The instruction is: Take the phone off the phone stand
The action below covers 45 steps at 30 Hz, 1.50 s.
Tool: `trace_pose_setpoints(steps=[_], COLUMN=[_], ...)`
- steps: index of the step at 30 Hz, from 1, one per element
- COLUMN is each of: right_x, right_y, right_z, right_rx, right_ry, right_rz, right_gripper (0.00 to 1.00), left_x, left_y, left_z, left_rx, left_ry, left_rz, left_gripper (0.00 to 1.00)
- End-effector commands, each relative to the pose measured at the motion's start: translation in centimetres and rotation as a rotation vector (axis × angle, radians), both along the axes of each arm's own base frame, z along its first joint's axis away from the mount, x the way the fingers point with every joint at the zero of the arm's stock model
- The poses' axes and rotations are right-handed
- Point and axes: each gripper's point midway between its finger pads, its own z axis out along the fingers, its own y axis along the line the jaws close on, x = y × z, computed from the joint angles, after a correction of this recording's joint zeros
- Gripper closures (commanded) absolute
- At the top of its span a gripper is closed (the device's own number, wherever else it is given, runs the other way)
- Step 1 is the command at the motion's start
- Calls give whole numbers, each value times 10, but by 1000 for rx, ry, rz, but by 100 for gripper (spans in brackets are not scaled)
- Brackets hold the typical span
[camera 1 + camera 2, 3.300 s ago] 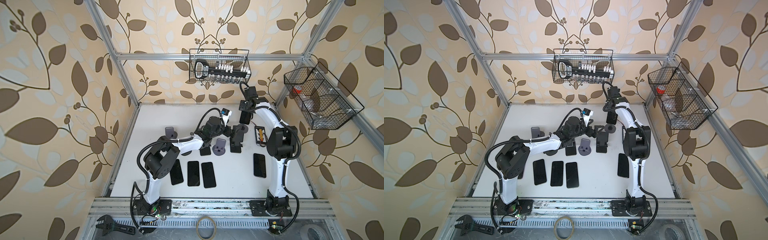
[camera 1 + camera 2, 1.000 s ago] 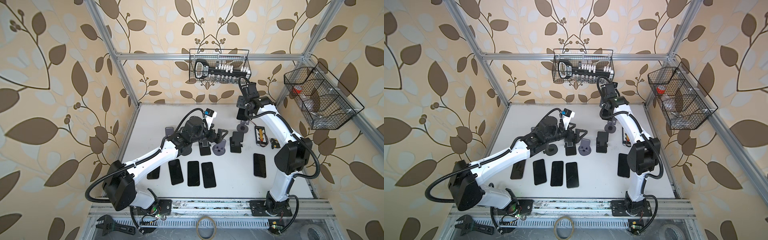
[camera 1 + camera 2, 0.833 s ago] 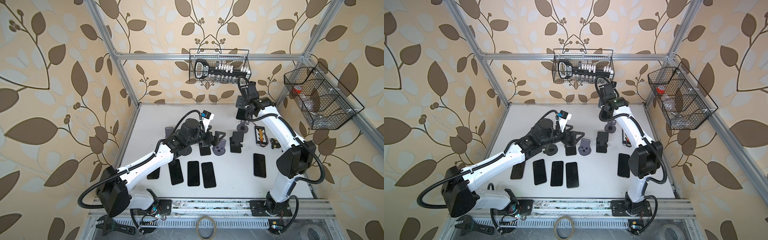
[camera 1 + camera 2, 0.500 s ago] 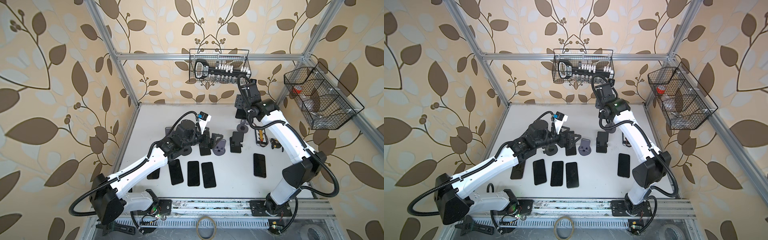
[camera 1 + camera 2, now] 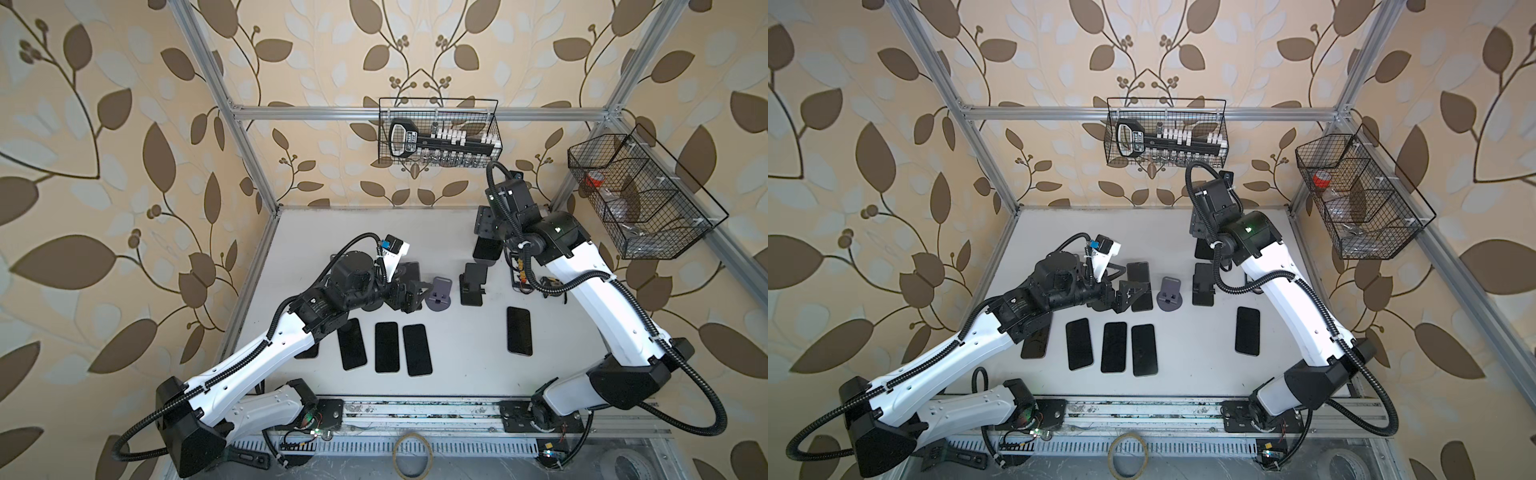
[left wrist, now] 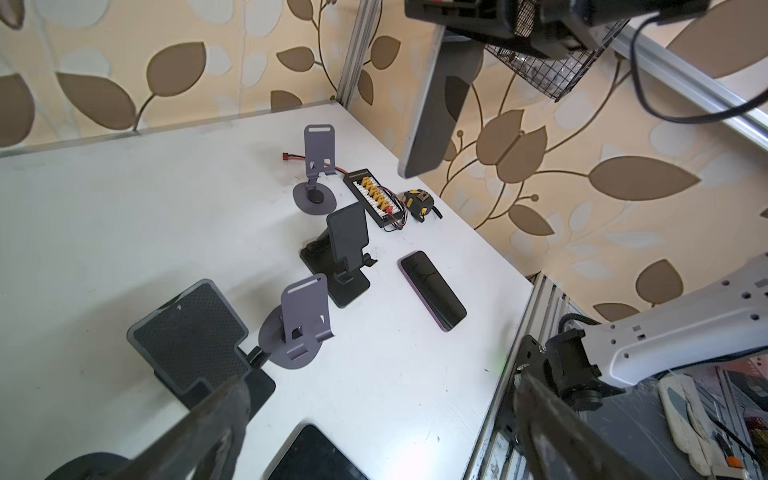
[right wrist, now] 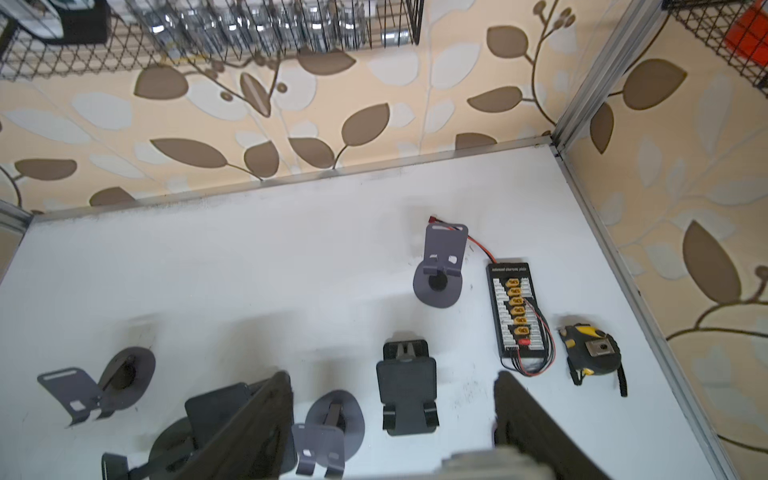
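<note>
Right tool (image 5: 485,230) clamps the phone (image 6: 440,104) by its top edge, lower edge clear above the phone stand (image 7: 442,266); left tool (image 5: 410,294) spread wide, empty.

Six phones (image 5: 386,347), three purple stands (image 6: 305,316), two black square-based stands (image 6: 347,235), one connector board (image 7: 513,309), one tape measure (image 7: 590,353), two wire baskets (image 5: 415,166).
</note>
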Motion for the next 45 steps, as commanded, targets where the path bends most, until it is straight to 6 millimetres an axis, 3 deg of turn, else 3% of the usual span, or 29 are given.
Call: trace_pose_setpoints(steps=[1,13,22,35,45], right_x=[-27,-79,-94,-123,-130], right_y=[-3,15,31,30,48], right_z=[-25,-94,-121,-163,-177], right_rx=[10,60,117,194,236], right_ry=[104,324,409,514,579], right_rz=[-2,43,66,43,75], right_gripper=[41,41,40,40,40], left_x=[-11,-31,-44,-57,-61], left_y=[10,34,44,53,55], left_z=[0,-35,-49,-64,-77], left_rx=[2,68,87,105,93], left_ry=[-23,15,28,51,129], left_rz=[-8,9,1,-13,7], left_gripper=[1,1,1,1,1])
